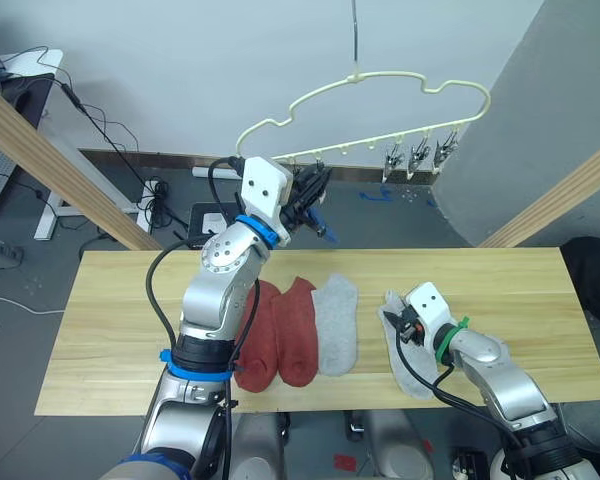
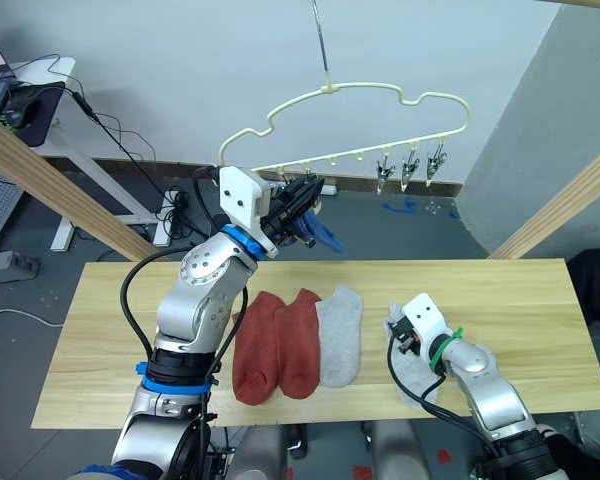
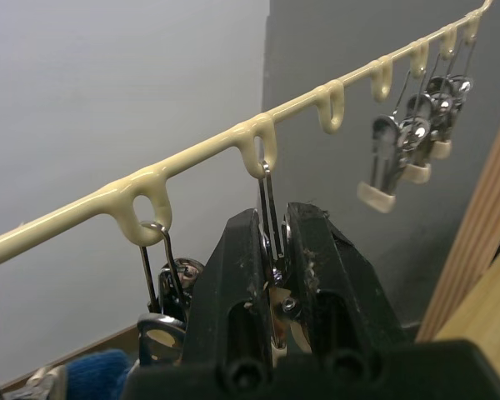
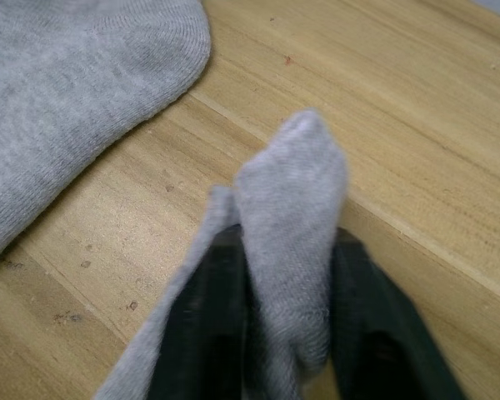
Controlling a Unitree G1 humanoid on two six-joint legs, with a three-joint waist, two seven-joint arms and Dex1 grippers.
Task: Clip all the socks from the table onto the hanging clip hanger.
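While the left gripper (image 2: 305,205) is raised to the lower bar of the clip hanger (image 2: 380,95), its two black fingers (image 3: 242,275) are closed narrowly on a metal clip (image 3: 271,250) hanging from one of the bar's small loops. A blue sock (image 2: 325,238) dangles just beside and below that gripper, over the far edge of the table (image 1: 520,290); whether it is caught in a clip or touched by the fingers I cannot tell. Three more clips (image 1: 418,155) hang bunched together toward the right end of the bar, well apart from the gripper. The hanger itself hangs from a thin metal hook (image 1: 354,40) above the table's far side. On the table, two red socks (image 1: 280,335) lie side by side and touching, with a grey sock (image 1: 336,322) just beside them on the right. Further right, the right gripper (image 1: 405,325) sits low on the tabletop, its fingers (image 4: 208,325) pinched on a second grey sock (image 1: 408,365); the wrist view shows a fold of the knit squeezed up between them, the rest of the sock lying on the wood. Two wooden poles (image 1: 40,150) slant up on either side of the table.
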